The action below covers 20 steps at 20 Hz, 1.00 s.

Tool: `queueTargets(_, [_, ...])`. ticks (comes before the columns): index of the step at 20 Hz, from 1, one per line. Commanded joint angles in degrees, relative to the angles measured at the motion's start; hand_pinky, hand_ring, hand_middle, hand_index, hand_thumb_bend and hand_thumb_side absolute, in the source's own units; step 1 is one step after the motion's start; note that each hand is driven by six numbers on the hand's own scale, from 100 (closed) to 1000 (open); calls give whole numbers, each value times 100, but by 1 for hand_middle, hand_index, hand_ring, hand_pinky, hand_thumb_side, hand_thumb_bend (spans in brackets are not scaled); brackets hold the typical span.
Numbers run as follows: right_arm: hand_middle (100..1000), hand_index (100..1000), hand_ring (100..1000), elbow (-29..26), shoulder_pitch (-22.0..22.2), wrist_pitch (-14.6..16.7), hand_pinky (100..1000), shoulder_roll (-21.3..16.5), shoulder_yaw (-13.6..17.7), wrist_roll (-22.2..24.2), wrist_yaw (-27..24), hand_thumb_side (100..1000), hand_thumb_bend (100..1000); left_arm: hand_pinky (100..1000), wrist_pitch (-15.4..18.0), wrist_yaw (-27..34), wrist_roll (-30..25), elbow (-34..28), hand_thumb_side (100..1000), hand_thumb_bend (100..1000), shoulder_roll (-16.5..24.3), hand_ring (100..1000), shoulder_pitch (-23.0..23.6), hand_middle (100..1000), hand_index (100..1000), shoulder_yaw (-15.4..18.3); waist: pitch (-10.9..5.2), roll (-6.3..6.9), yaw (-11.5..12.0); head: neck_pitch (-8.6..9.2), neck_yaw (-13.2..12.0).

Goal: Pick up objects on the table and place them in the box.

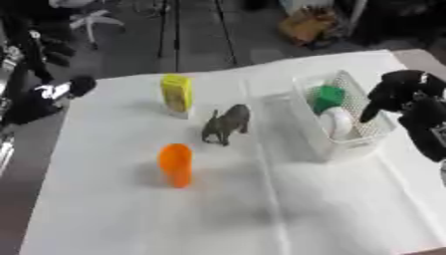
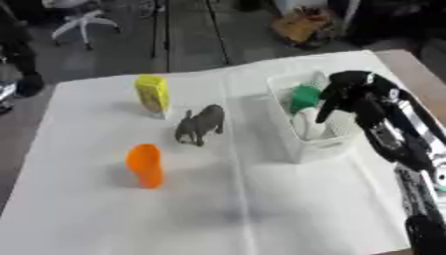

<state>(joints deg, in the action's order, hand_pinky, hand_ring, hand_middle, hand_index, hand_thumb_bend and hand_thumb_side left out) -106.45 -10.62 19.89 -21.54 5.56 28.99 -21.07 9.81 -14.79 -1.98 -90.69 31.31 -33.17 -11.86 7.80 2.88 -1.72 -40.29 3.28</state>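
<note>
Right hand [image 2: 348,92] hangs over the far right rim of the white box [image 2: 287,144], fingers [image 2: 324,113] drooping down toward the box interior, relaxed and fairly narrow, holding nothing that I can see. Left hand shows at the left edge of both views.

Box contents: a green object [image 2: 305,95] toward the far end, a white rounded object [image 2: 306,124] nearer the front. Both sit inside the walls.

Left of the box, on the white surface [image 2: 287,214]: a grey animal figure [image 2: 200,124], standing on its legs, closest to the box; a yellow carton [image 2: 153,94], upright, beyond and left of the figure; an orange cup-like object [image 2: 146,164], upright, left of the box and nearer the front than the figure. All three stand apart from one another and from the box.

Risks, judged from this layout:
- The hand is just at the box wall. A sideways exit could catch the rim and drag or tip the box, which looks light.
- The route to the figure crosses over the box. A low pass could clip the near wall.
- Figure looks irregular, with thin legs, and is likely to tip if nudged before a grasp closes.
- Carton and orange object are tall and narrow. A brush from the arm could topple either, and the orange one may then roll.
</note>
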Motion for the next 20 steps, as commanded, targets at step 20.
queueTargets(20, [630, 826, 530, -119, -39, 15, 509, -147, 9, 14, -52, 617, 296, 667, 825, -2210, -2206, 831, 573, 1000, -356, 666, -603, 671, 812, -993, -185, -53, 41, -35, 116])
